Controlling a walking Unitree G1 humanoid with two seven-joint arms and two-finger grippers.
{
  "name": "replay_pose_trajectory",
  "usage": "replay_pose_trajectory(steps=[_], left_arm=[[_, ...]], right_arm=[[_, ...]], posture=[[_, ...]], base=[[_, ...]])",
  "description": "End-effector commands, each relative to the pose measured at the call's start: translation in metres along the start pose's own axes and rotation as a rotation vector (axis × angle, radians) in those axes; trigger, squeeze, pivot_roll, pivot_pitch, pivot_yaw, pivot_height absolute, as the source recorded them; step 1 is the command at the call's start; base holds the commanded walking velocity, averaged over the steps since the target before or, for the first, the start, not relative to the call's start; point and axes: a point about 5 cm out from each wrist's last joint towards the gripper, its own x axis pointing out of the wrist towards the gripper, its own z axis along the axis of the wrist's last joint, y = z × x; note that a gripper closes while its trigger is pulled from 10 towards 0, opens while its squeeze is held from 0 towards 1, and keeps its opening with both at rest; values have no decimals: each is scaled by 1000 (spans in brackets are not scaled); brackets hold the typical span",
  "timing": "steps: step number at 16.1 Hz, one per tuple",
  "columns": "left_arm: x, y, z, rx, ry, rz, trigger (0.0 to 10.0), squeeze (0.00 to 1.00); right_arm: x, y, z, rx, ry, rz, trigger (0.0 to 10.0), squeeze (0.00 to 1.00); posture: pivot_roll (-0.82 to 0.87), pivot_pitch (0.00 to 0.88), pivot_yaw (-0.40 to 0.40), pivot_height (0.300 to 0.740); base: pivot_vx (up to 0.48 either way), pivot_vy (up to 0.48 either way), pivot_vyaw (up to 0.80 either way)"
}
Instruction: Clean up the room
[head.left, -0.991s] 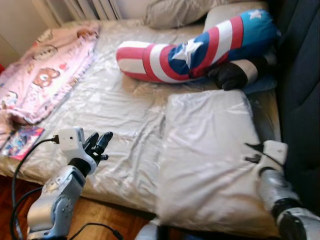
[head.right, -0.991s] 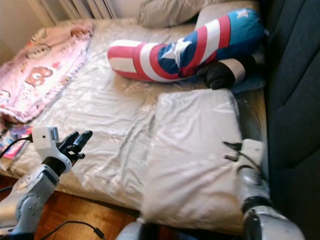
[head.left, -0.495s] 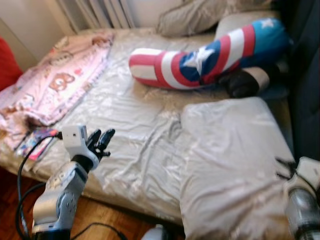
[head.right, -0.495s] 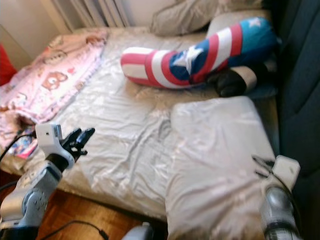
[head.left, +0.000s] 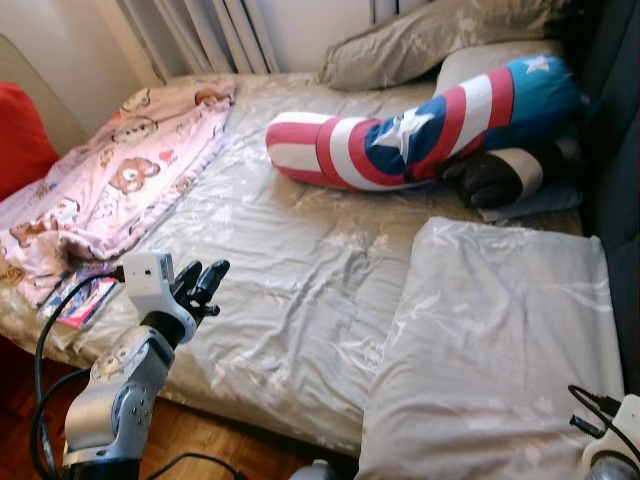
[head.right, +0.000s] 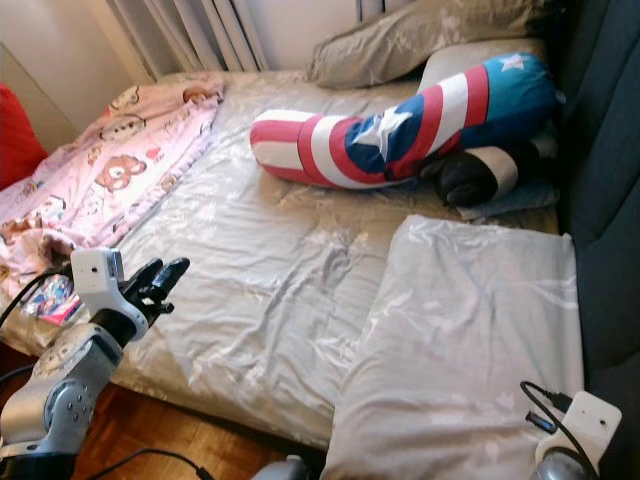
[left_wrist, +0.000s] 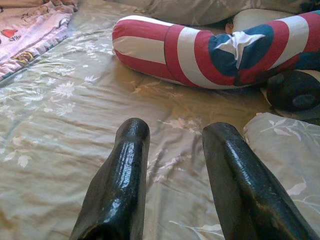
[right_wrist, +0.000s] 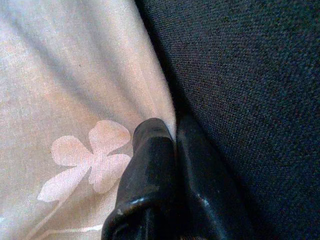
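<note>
That near-right grey pillow (head.left: 500, 350) looks soft, light and floppy, so I'd pinch a corner; left gripper (left_wrist: 175, 135) sits spread wide and empty, right gripper (right_wrist: 167, 132) pressed closed at the pillow's edge.

bed sheet (head.left: 280, 260) looks like shiny satiny cloth, pink blanket (head.left: 110, 180) soft fleece, left tool (left_wrist: 175, 150) fingers glossy black plastic, headboard (right_wrist: 250, 75) rough dark weave.

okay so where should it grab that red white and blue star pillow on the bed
Judging by its pose, grip the striped bolster pillow at its rounded red-and-white end, which lies free on the sheet. Come from the robot's left with the open left gripper; the blue end is wedged against other pillows.
</note>
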Motion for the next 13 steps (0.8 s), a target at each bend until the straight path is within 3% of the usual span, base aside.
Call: replay_pose_trajectory(steps=[1, 2, 3, 6, 7, 8, 9, 13], left_arm=[[-3, 8, 0, 24, 2, 29, 10000, 0], [-3, 8, 0, 24, 2, 29, 10000, 0], [-2, 8, -1, 24, 2, 30, 10000, 0], [-2, 8, -1, 20, -5, 37, 10000, 0], [-2, 8, -1, 19, -6, 38, 10000, 0], [-2, 7, -1, 19, -7, 38, 10000, 0], [-2, 7, -2, 17, -7, 38, 10000, 0], [2, 6, -4, 10, -4, 32, 10000, 0]], right_arm=[[-3, -14, -12, 53, 56, -70, 7020, 0], [-2, -10, -9, 67, 44, -59, 7020, 0], [2, 6, 13, 87, -34, 1, 10000, 0], [6, 34, 47, 64, -139, 88, 10000, 0], [6, 37, 50, 61, -143, 96, 10000, 0], [5, 41, 52, 63, -150, 107, 10000, 404], [4, 43, 51, 71, -151, 117, 10000, 1000], [-4, 54, 49, -7, -206, 173, 10000, 1000]], posture=[[98, 124, 132, 740], [98, 123, 132, 740], [100, 120, 130, 740], [107, 115, 124, 740], [105, 113, 120, 740], [107, 110, 118, 740], [105, 109, 117, 740], [91, 98, 112, 740]], base=[[0, 0, 0], [0, 0, 0], [0, 0, 0], [0, 0, 0], [0, 0, 0], [0, 0, 0], [0, 0, 0], [0, 0, 0]])
